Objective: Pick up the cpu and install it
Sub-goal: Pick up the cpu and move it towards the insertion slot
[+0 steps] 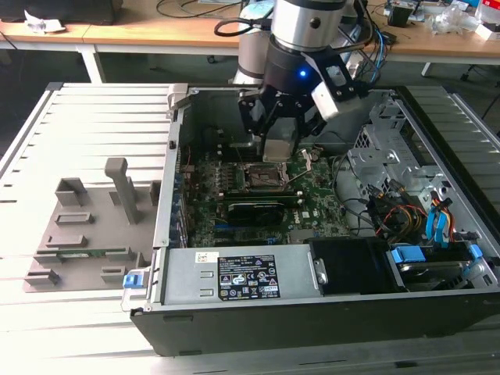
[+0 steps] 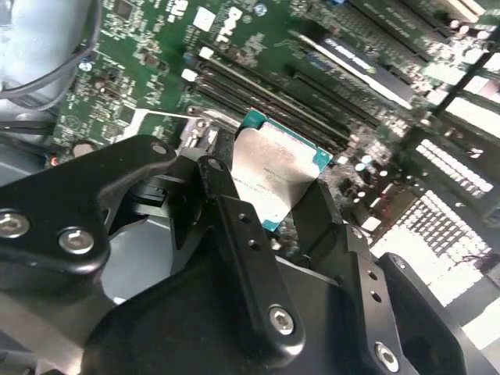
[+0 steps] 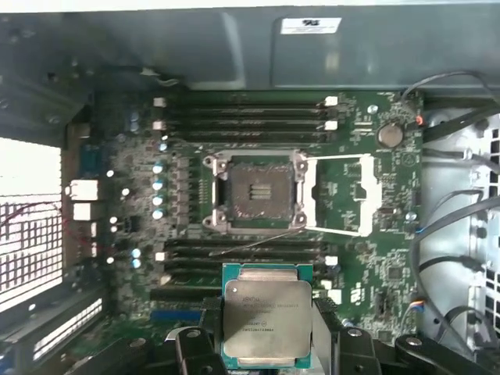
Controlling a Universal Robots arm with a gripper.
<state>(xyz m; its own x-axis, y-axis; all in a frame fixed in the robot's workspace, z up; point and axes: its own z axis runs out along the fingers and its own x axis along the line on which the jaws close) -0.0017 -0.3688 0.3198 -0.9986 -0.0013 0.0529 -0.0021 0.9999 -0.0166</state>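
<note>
Gripper (image 3: 267,332) pinches the cpu (image 3: 267,319) by two opposite edges, fingers (image 2: 234,226) pressed flat against its sides, silvery lid facing the first wrist cam. Cpu is held in the air inside the open pc case (image 1: 178,148), above the motherboard (image 3: 391,258), not in the socket (image 3: 256,191). In the first wrist view it hangs over the memory slots (image 3: 242,254) just beside the socket. The socket opening looks bare, w/ its hold-down frame (image 3: 312,195) apparently swung open next to it.

Step in hand, as I read it: carry + line up over the socket. To do it well, IMO:
- hold the chip level and square its edges w/ the socket frame
- match corner mark/notches (too small to read here)
- centre it fully, no sideways drag over the contacts, no press force

Grip is on the edges only, so any tilt could let the chip slip.

Arm pose: in the exterior view the wrist points approx straight down into the case, tool near vertical, gripper hovering over the socket area w/ the cpu btwn the fingers, apart from the board.
</note>
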